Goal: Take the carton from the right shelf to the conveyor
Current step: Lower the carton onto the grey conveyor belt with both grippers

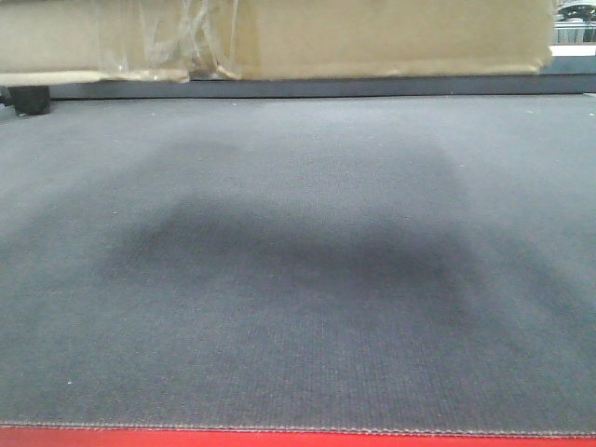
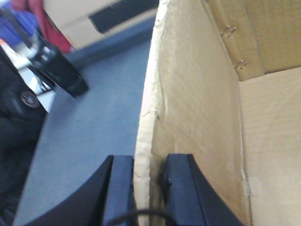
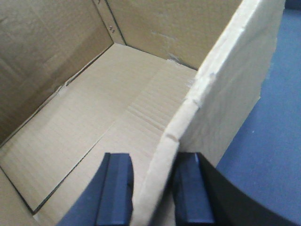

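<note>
"Left wrist view: what does the left gripper (image 2: 149,181) have?"

"One side wall of the carton (image 2: 197,103), pinched over its top edge with a finger on each face. From that wall the open inside lies at 3 o'clock and the grey conveyor (image 2: 89,132) at 9."

"And the right gripper (image 3: 154,186)?"

"It's clamped on the opposite wall, mirrored: inside at 9 o'clock, belt at 3. So the carton sits between the two arms, with neither nearer. Its long axis runs 9 to 3 across the robot."

"Where is it over the conveyor?"

"In the front view its lower edge fills the top of the frame at 12 o'clock, toward the belt's far side. The crinkled tape (image 1: 200,42) is at about 11. A broad shadow (image 1: 298,251) lies on the belt nearer in. The bottom doesn't touch the belt; it hangs well above."

"So what's the move ahead?"

"Straight down, I judge, with both arms together and level, then let go."
</note>
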Tool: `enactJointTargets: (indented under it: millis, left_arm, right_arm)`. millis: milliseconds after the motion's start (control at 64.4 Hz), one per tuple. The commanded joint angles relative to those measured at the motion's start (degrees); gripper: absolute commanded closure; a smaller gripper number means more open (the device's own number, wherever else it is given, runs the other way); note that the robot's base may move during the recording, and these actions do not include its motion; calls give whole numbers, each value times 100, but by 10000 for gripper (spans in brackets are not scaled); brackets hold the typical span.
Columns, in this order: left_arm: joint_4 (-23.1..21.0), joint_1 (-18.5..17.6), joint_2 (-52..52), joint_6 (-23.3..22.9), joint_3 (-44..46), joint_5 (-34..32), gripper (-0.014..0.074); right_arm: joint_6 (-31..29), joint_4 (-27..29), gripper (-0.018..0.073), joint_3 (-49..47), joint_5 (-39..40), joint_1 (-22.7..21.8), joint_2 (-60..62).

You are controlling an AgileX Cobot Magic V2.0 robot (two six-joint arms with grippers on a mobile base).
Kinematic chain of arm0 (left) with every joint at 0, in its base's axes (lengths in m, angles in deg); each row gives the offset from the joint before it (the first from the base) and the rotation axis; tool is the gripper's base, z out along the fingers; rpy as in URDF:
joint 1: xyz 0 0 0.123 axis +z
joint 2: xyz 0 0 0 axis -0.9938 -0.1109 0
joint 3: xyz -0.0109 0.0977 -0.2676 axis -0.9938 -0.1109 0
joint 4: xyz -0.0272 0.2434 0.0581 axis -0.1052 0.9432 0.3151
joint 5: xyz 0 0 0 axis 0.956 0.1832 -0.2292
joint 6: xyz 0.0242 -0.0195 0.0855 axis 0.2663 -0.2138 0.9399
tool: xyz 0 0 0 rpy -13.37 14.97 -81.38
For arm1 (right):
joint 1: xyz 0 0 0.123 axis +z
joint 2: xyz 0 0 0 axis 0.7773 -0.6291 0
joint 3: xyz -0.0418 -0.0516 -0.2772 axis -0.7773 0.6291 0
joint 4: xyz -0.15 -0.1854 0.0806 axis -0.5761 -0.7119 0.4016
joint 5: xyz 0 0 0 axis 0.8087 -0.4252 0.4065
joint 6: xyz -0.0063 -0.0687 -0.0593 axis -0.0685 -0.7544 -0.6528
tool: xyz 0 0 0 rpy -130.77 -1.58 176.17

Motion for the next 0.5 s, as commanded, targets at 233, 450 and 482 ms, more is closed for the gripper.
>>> enactJointTargets:
  millis: [233,450,482]
  left_arm:
    - [401,143,-25,58,358,323,604]
    - [-1350,143,-25,58,979,231,604]
    - [-1588,155,-25,58,1010,204,604]
  right_arm:
    - [-66,284,627,-335,204,-16,-80]
    - [-66,-35,627,-1242,-141,-16,-1056]
    - [-28,-161,627,-1452,-236,-16,-1276]
